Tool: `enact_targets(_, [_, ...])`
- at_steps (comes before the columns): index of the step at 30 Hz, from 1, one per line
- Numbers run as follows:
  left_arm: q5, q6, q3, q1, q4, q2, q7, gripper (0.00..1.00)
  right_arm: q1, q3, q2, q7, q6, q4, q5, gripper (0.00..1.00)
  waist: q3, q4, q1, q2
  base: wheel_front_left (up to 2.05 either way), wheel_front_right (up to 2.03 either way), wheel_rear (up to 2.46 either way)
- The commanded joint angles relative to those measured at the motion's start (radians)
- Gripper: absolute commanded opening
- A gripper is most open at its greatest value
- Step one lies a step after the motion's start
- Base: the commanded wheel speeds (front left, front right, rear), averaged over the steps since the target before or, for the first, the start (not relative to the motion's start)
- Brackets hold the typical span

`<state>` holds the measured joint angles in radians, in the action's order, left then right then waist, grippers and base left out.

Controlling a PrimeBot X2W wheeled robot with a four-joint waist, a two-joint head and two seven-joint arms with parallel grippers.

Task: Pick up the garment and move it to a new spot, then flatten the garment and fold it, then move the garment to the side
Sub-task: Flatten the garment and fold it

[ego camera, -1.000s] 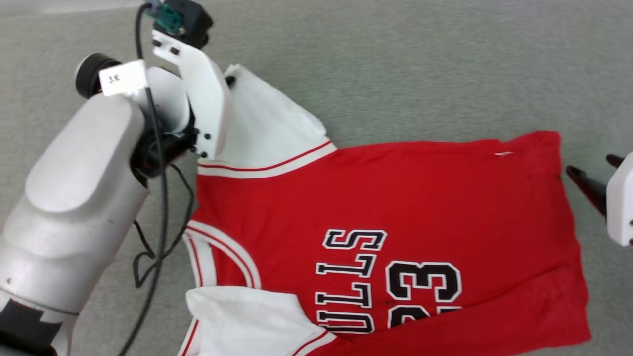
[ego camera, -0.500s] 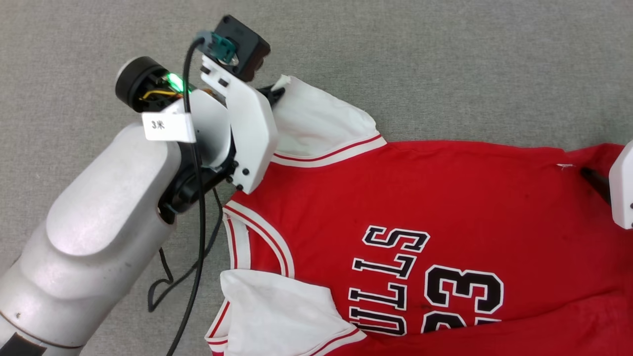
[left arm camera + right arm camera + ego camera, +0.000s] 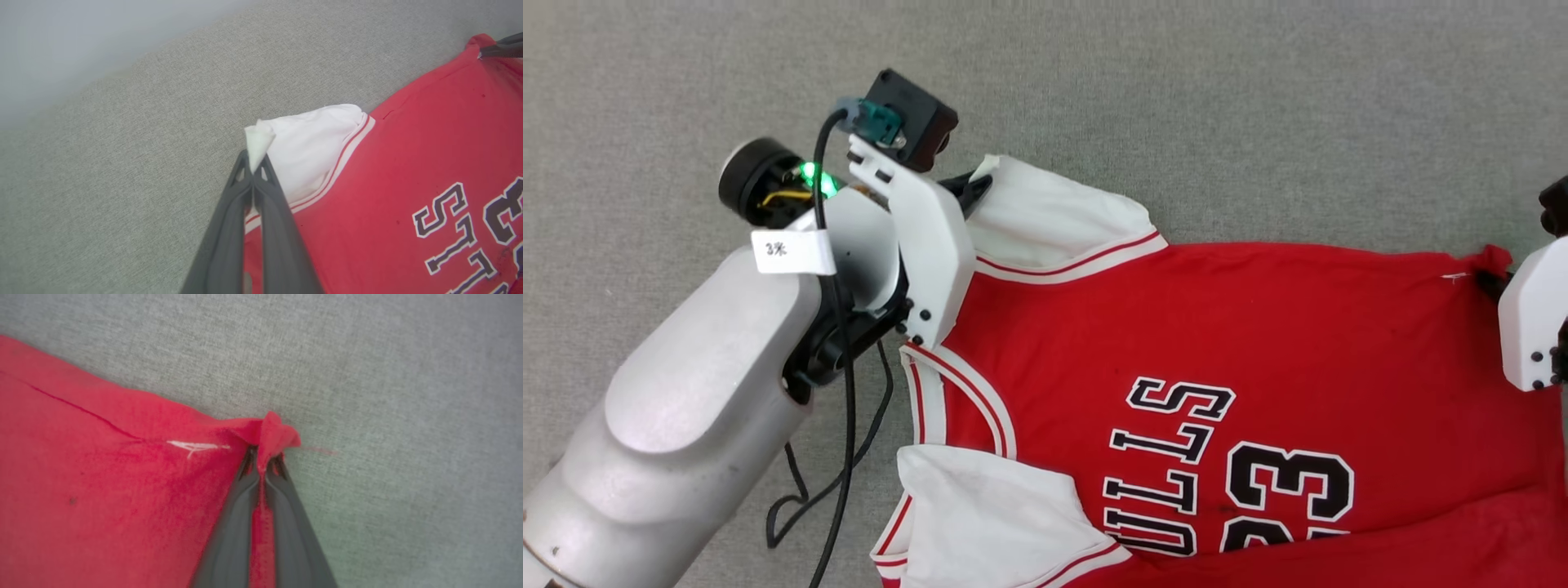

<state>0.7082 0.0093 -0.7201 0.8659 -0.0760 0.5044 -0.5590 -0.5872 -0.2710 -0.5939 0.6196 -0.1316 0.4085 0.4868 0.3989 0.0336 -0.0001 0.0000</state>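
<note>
The garment point(image 3: 1217, 327), a red jersey with white sleeves and black lettering with 23, lies spread on the grey surface, collar toward the left. My left gripper point(image 3: 254, 165) is shut on the tip of the far white sleeve point(image 3: 310, 143); in the head view the gripper point(image 3: 976, 186) sits at that sleeve's corner. My right gripper point(image 3: 263, 461) is shut on the far red hem corner point(image 3: 276, 435), which bunches up between the fingers. That corner point(image 3: 1490, 261) shows beside the right wrist's white bracket point(image 3: 1531, 327) at the right edge of the head view.
Grey fabric-like surface point(image 3: 1258, 122) extends beyond the garment on the far side. A black cable point(image 3: 841, 425) hangs from my left arm near the collar. The near white sleeve point(image 3: 980, 523) lies folded over the jersey's front.
My right gripper moved onto the red hem corner and shut on it. The left gripper stays shut on the white sleeve tip. The head camera shifted between the earlier frames.
</note>
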Motion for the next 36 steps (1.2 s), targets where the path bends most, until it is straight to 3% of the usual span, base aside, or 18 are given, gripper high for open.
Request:
enact_targets(1, [0.004, 0.006, 0.005, -0.017, -0.005, 0.005, 0.008, 0.00, -0.005, 0.000, 0.000, -0.016, 0.002, 0.017, 0.001, 0.00, -0.016, -0.002, 0.0001, 0.0000, 0.00, 0.00, 0.00])
enact_targets(12, [0.051, 0.042, 0.044, -0.175, -0.010, 0.039, 0.113, 0.00, 0.086, 0.032, 0.011, -0.250, 0.002, 0.039, 0.063, 0.00, -0.155, -0.016, 0.0001, 0.0000, 0.00, 0.00, 0.00])
enact_targets(28, [0.117, 0.121, 0.049, -0.477, 0.143, 0.116, 0.168, 0.00, 0.384, 0.055, -0.026, -0.362, 0.002, -0.024, 0.197, 0.00, -0.301, 0.025, 0.0001, 0.0000, 0.00, 0.00, 0.00])
enact_targets(36, [0.137, 0.151, 0.017, -0.607, 0.193, 0.155, 0.156, 0.00, 0.522, 0.037, -0.068, -0.352, 0.002, -0.110, 0.268, 0.00, -0.318, 0.033, 0.0001, 0.0000, 0.00, 0.00, 0.00])
